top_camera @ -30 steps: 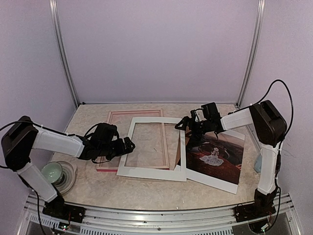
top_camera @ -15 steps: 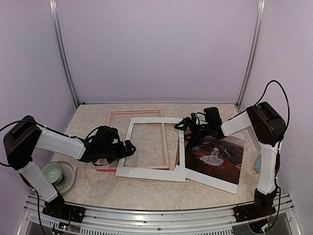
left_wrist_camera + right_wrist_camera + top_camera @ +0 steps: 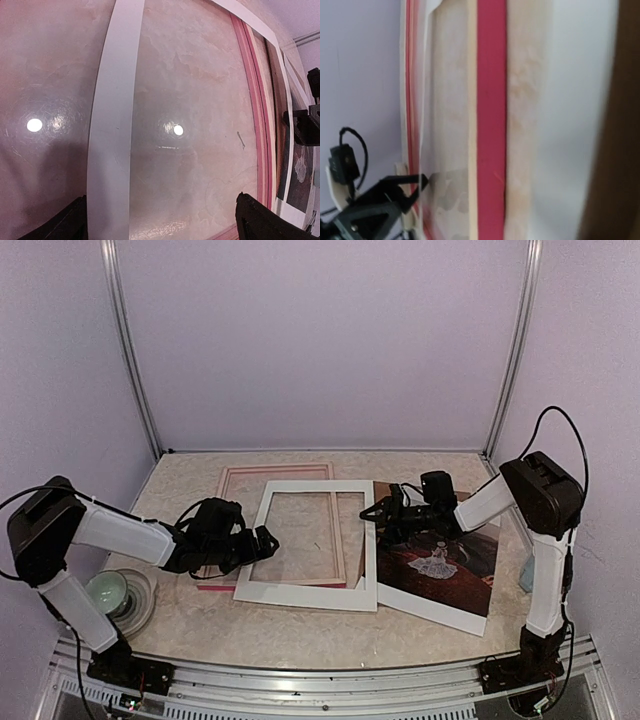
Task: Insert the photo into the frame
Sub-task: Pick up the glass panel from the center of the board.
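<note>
Nearest me, the photo (image 3: pixel 440 565) lies flat just right of the frame (image 3: pixel 278 472), up against the white mat (image 3: pixel 300 592) that sits skewed across the frame. My left gripper (image 3: pixel 262 540) hangs at the mat's left strip, jaws spread wide and empty. Farther back, my right gripper (image 3: pixel 378 514) is low at the mat's right strip. I can't tell if it's pinching anything.
</note>
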Robot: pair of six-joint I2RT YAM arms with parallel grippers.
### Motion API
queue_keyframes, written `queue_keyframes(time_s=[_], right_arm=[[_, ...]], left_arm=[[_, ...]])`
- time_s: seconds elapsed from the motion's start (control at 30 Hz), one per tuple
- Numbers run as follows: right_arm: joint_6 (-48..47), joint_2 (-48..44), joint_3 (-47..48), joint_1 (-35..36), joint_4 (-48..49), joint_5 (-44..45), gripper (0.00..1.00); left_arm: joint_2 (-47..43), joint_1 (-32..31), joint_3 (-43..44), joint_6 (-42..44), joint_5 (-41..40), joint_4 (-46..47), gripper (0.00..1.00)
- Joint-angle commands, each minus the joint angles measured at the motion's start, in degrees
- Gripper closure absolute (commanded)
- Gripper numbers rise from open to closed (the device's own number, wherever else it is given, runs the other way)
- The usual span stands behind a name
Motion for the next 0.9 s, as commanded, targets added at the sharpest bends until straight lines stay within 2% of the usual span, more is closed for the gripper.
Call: queue_keyframes(time_s=[0.0,0.13,0.3,0.47,0.87], right_arm=[[-2.8,-2.2,-0.7,0.1,-0.8,-1.6,0.51],[-3.9,-2.7,-1.0,0.2,-1.9,-1.6,0.79],[-4.3,-2.6,0.5,0.2,-2.6,-1.7,0.9],[-5.5,-1.3,4.7,0.2,-5.8,-0.6,0.95],[-10.0,6.4,19.3,2.2,-15.1,4.1,0.92]], left_arm=[[-0.2,-0.1,-0.6,-0.2,-0.2,-0.2,0.01],[-2.0,0.6,-0.5,0.1,-0.7,-0.9,0.01],[-3.9,1.9,-0.2,0.5,-0.9,-2.0,0.01],[-6.0,3.2,-0.4,1.0,-1.5,-3.2,0.01],[-12.2,9.0,-1.9,2.4,-2.0,-6.2,0.01]])
